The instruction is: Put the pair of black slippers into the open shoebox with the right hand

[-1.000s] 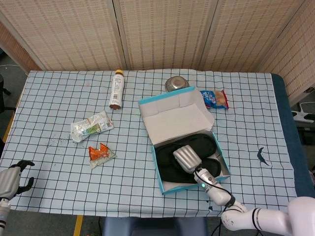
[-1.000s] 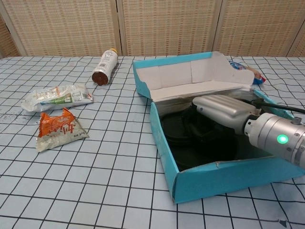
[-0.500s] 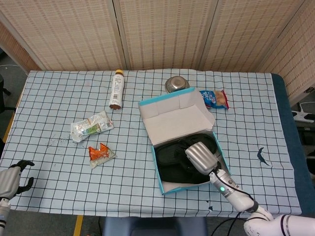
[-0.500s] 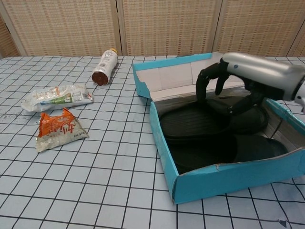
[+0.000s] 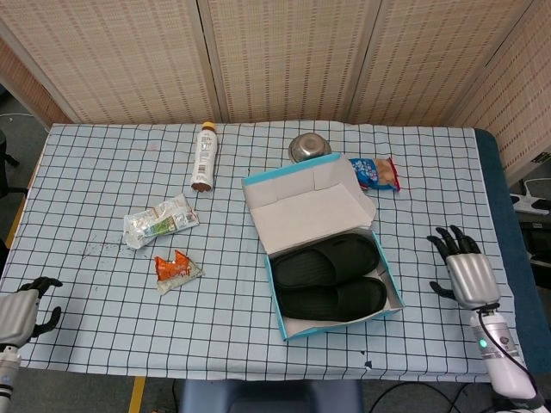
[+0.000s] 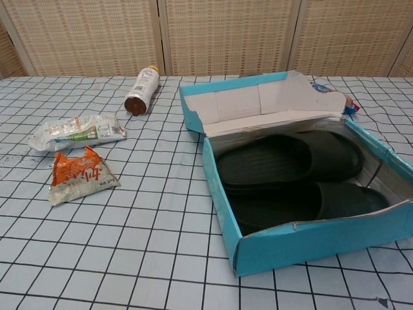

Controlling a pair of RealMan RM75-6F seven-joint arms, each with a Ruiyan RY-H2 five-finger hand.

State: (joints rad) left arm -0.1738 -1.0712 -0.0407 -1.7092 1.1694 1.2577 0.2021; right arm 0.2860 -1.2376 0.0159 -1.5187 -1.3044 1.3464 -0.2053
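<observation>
Both matte black slippers are laid side by side inside the teal cardboard shoebox. Right of it, the right hand is spread, empty. The left hand seems curled.
</observation>
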